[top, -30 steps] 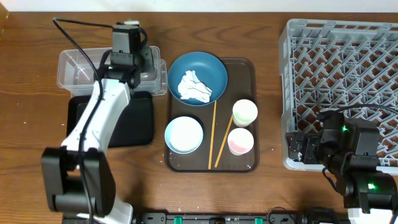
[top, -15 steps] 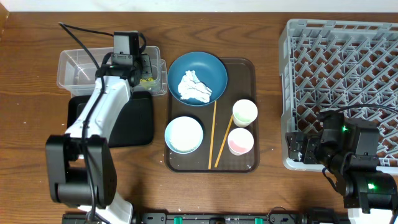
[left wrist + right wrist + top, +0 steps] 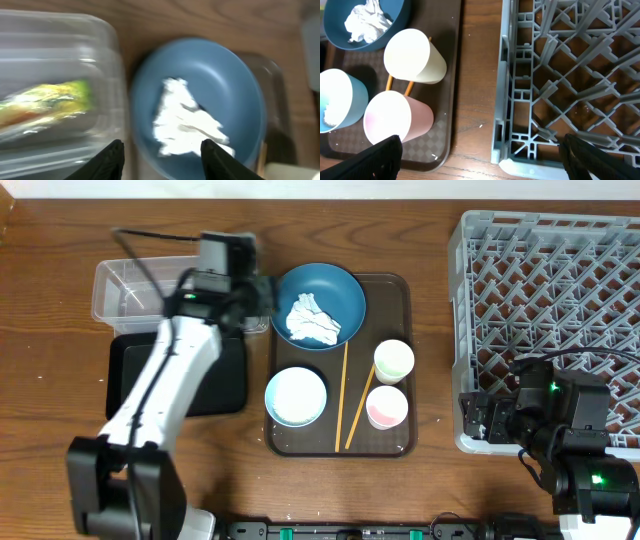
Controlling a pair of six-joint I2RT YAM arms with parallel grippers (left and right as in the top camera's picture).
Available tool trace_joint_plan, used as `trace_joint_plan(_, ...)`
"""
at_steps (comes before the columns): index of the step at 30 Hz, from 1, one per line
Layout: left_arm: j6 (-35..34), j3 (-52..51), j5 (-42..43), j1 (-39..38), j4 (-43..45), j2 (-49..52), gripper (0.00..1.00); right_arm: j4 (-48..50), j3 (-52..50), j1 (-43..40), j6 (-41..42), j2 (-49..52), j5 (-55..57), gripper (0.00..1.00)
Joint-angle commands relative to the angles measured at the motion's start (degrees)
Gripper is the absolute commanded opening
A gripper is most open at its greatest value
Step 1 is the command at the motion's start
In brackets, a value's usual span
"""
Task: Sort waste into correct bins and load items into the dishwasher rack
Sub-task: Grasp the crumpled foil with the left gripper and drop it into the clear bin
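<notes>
1. The left gripper (image 3: 161, 150) hangs with its jaws part open and nothing between them. It sits over the seam where the clear tub (image 3: 60, 45) meets the dark blue plate (image 3: 230, 75). The wrist view is blurred.
2. The crumpled white tissue (image 3: 185, 120) lies in the middle of the plate. It is just ahead of the gap between the two black fingers (image 3: 107, 160), and neither finger touches it.
3. The green-yellow wrapper (image 3: 50, 102) lies inside the clear tub, behind its wall. In the wrist view it is off to the left of the gripper.
4. Seen from overhead, the black tray (image 3: 215, 385) lies just below the tub, partly under the left arm. The plate rests on the upper left corner of the brown serving tray (image 3: 400, 290).
5. The light blue bowl (image 3: 296, 396) stands at the serving tray's lower left. The cream cup (image 3: 394, 361) and the pink cup (image 3: 387, 407) stand mouth up at its right, the pink one just below the cream.
6. The two chopsticks (image 3: 343, 395) lie between the bowl and the cups, one nearly straight up the tray and the other slanted toward the cream cup.
7. The right gripper (image 3: 481, 150) holds its fingers far apart and carries nothing. It is well above the table, at the near left corner of the grey rack (image 3: 570, 75).
8. In the right wrist view the pink cup shows just beyond the finger on the picture's left, and the rack's near corner lies ahead of the other finger.
</notes>
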Motion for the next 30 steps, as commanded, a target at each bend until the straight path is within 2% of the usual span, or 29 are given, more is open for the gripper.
trace_joint_plan(1,-1.3,-0.3,1.1,-3.9,1.4,3.9,0.56,-0.1,1.2,0.7,0.2,-0.2,-0.5,0.99)
trace_joint_plan(8,-1.3,-0.3,-2.6,-8.7,4.6,12.0,0.58,-0.3,1.2,0.7,0.2,-0.2,-0.5,0.99)
trace_joint_plan(17,-1.3,-0.3,-3.1,-9.1,5.4,18.9,0.57,-0.5,1.2,0.7,0.2,-0.2,-0.5,0.99)
trace_joint_plan(19,-1.3,-0.3,-3.1,-9.1,5.4,19.1,0.47,-0.6,1.2,0.7,0.2,-0.2,-0.5,0.99)
trace_joint_plan(22,-1.3,-0.3,-3.1,-9.1,5.4,19.0,0.20,-0.5,1.2,0.7,0.2,-0.2,-0.5,0.99)
trace_joint_plan(24,-1.3,-0.1,-3.1,-9.1,5.4,18.7,0.06,-0.5,1.2,0.7,0.2,-0.2,-0.5,0.99)
trace_joint_plan(30,-1.3,0.7,-3.1,-9.0,5.2,14.3,0.06,-0.5,1.2,0.7,0.2,-0.2,-0.5,0.99)
